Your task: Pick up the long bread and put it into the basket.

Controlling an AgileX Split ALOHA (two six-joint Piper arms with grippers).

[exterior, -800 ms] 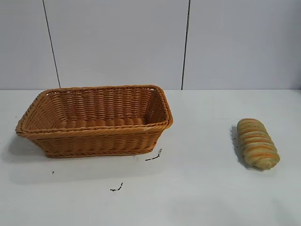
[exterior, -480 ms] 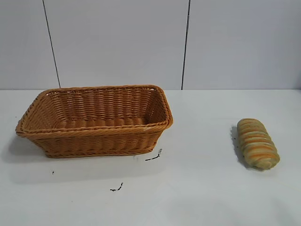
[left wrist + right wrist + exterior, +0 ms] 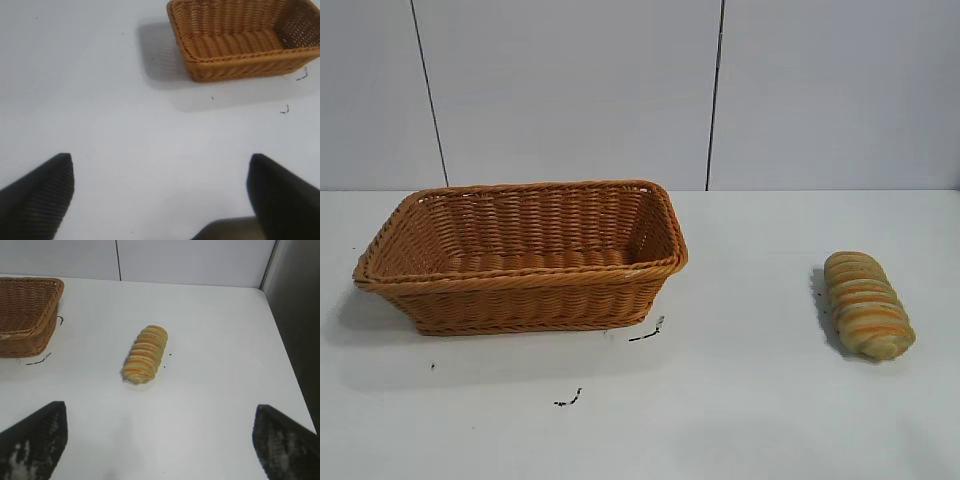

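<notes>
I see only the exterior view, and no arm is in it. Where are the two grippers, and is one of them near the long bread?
Observer: The right wrist view shows the right gripper open and empty, with the long bread ahead of it on the table, not touched.
Operator: And the left gripper?
Observer: The left gripper is also open and empty above bare table, and the basket stands farther ahead of it.
Operator: Is something on the far side of the bread, which I cannot see?
Observer: From the right wrist, only a tiny dark speck lies on the table beside the loaf; nothing blocks it.
</notes>
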